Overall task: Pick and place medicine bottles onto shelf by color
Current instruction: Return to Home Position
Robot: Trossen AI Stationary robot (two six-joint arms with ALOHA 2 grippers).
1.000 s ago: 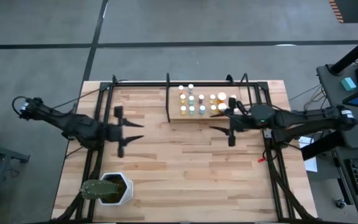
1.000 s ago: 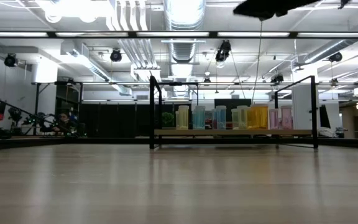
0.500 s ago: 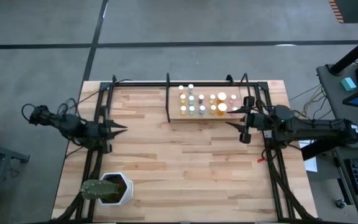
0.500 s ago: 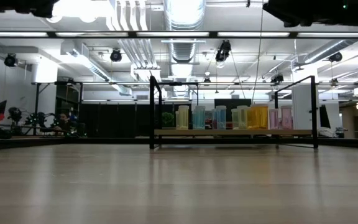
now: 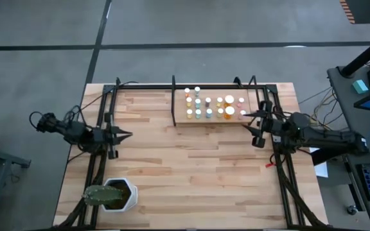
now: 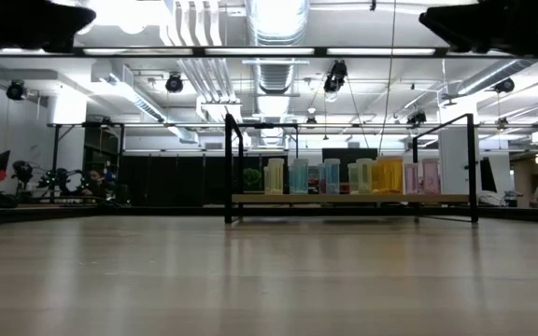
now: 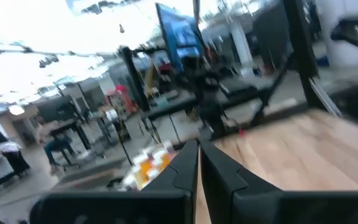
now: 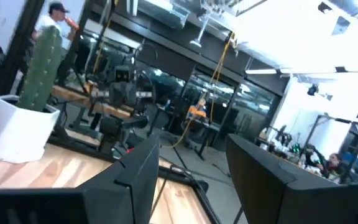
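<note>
We find the left gripper (image 5: pixel 126 135) near the table's left edge, jaws closed together; the right gripper (image 5: pixel 250 123), jaws partly open, hovers just right of the shelf (image 5: pixel 180 106) holding the medicine bottles (image 5: pixel 209 101).

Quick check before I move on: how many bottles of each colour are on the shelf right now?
Yellowish bottles: 4
Teal or blue bottles: 4
Dark purple bottles: 1
Orange bottles: 3
Pink bottles: 2
Total on the shelf: 14

Your light-wood, black-barred shelf (image 5: pixel 179 104) sits at the surface's (image 5: pixel 191 170) far edge, the small round medicine bottles (image 5: pixel 208 106) in rows on it. The white hexagonal plant pot (image 5: pixel 124 196) stands at the near left corner, well apart.
</note>
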